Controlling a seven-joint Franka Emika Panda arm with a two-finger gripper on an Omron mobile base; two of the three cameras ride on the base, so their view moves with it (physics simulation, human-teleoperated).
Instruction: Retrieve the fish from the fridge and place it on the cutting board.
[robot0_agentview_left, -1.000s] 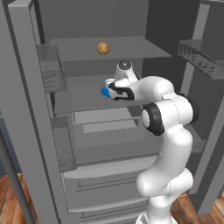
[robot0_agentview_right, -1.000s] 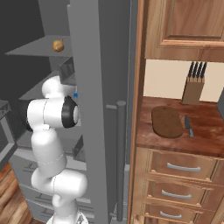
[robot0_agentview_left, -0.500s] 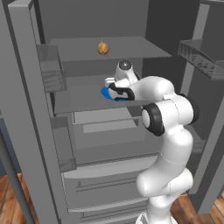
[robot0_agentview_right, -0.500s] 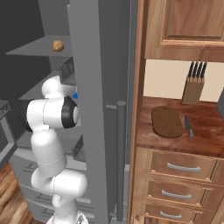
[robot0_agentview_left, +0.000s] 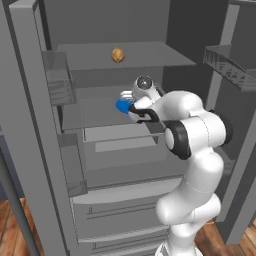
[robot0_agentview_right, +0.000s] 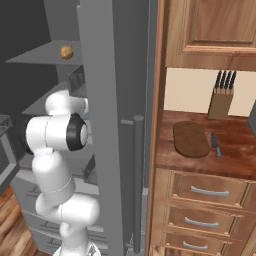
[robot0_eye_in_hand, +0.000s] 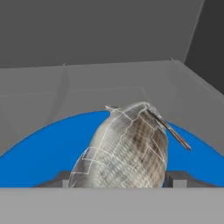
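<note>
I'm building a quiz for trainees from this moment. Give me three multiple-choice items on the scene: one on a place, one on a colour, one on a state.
1. Where does the fish lie?
A. On the blue plate on a fridge shelf
B. On the cutting board
C. In a counter drawer

2. What colour is the round item on the top shelf?
A. Bright green
B. Orange-brown
C. White

3. How is the fridge?
A. Shut
B. Open, with the arm reaching in
C. Tipped over

Answers:
1 A: the hand view shows the fish on the blue plate, grey shelf around it.
2 B: both base views show it orange-brown.
3 B: the left base view shows bare shelves and the tool at the plate; the cutting board sits on the counter without the fish.
</note>
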